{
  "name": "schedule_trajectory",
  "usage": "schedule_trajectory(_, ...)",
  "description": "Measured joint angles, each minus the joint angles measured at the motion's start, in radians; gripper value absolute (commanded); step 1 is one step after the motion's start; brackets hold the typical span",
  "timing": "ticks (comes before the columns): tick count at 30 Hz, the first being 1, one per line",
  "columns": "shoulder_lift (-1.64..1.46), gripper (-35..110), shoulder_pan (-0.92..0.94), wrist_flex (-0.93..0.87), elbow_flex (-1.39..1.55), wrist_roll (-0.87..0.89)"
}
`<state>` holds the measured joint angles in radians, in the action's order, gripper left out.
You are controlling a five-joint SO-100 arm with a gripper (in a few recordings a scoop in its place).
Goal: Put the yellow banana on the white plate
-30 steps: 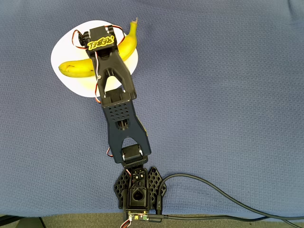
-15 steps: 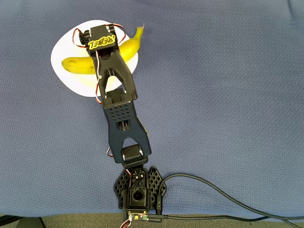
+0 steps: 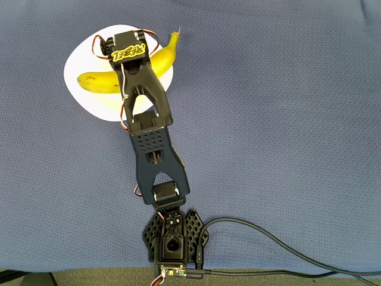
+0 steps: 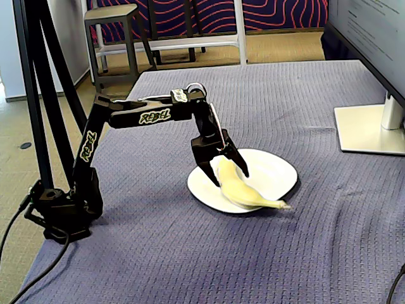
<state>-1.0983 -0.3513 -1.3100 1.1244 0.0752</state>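
Note:
The yellow banana lies across the white plate, and its stem tip sticks out past the plate's right rim in the overhead view. My black arm's wrist covers the banana's middle from above. In the fixed view the banana rests in the plate with its stem over the near rim. My gripper stands over the banana's far end, open, with one finger on each side of it and a gap showing at the right finger.
A blue-grey cloth covers the table. The arm's base sits at the near edge with a black cable trailing right. A monitor's foot stands at the right, a black stand pole at the left.
The banana has turned slightly and settled on the plate, its stem end swinging right and its blunt end moving up. Over the last half second almost nothing moved.

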Motion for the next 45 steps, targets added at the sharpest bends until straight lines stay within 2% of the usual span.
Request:
schedule_trajectory(14,-0.106,19,-0.008,-0.057,0.003,0.055)
schedule_trajectory(19,-0.137,13,-0.002,-0.057,0.054,0.054)
schedule_trajectory(24,-0.232,10,0.028,-0.048,0.202,0.049)
schedule_trajectory(29,-0.417,0,0.051,0.015,0.405,0.006)
schedule_trajectory(45,-1.068,0,0.123,0.249,1.1,-0.103)
